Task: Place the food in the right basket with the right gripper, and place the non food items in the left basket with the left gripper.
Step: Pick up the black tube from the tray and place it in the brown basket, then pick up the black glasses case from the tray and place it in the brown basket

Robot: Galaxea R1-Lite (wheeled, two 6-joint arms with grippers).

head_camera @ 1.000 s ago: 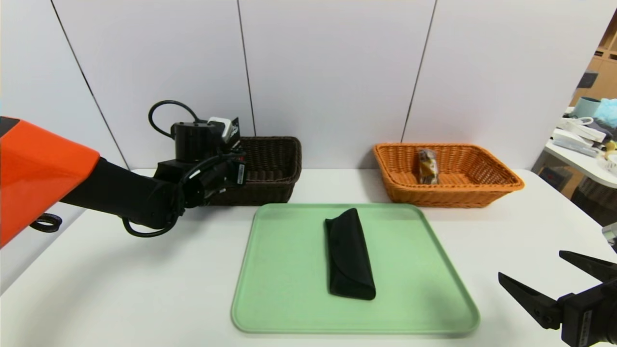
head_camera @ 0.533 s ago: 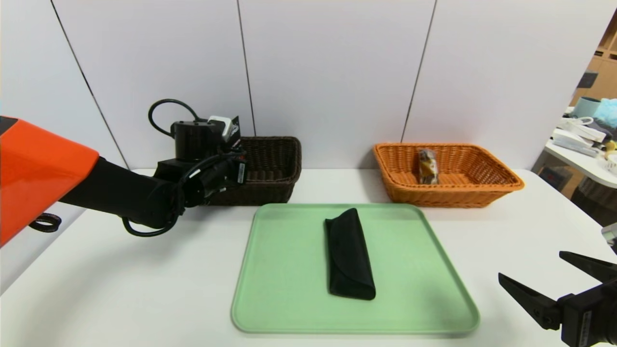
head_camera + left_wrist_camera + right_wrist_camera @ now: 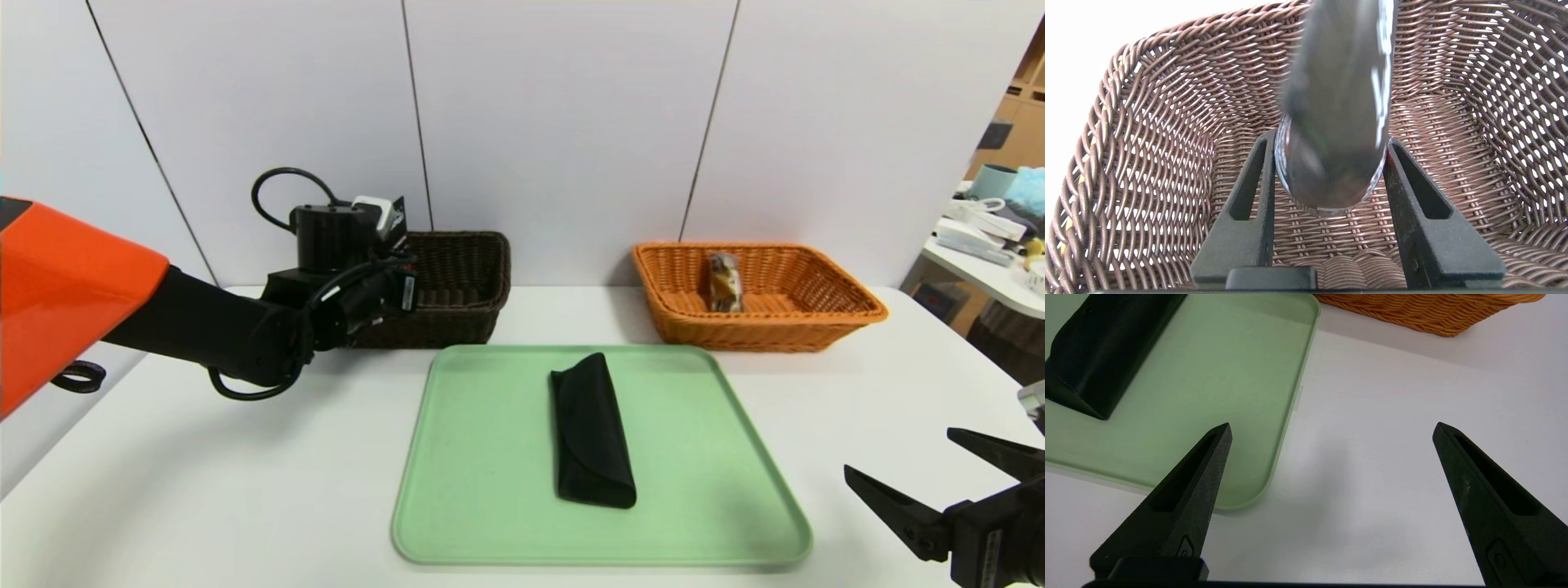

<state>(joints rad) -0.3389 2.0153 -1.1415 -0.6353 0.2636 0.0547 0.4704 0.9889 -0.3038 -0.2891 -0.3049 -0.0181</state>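
- Nearest you, the right gripper [image 3: 943,482] hangs just off the near right corner of the green tray [image 3: 457,490], over the white table [image 3: 204,490], its two pointed fingers [image 3: 1188,490] spread wide with nothing between them.
- On the tray, the black glasses case [image 3: 592,433] lies lengthwise near the middle, clear of the rim and well apart from both grippers.
- Beyond the tray's far left corner, your left gripper [image 3: 1331,163] is poked into the dark brown left basket [image 3: 465,286], pointing nearly level.
- Its fingers [image 3: 1249,204] are clenched on a glossy black tube [image 3: 1337,114], which hangs above the woven floor of the basket; you cannot tell whether its lower end touches the weave.
- Beyond the tray's far right corner stands the orange right basket [image 3: 816,318], with the wrapped snack bar [image 3: 724,282] inside, leaning against the back wall.
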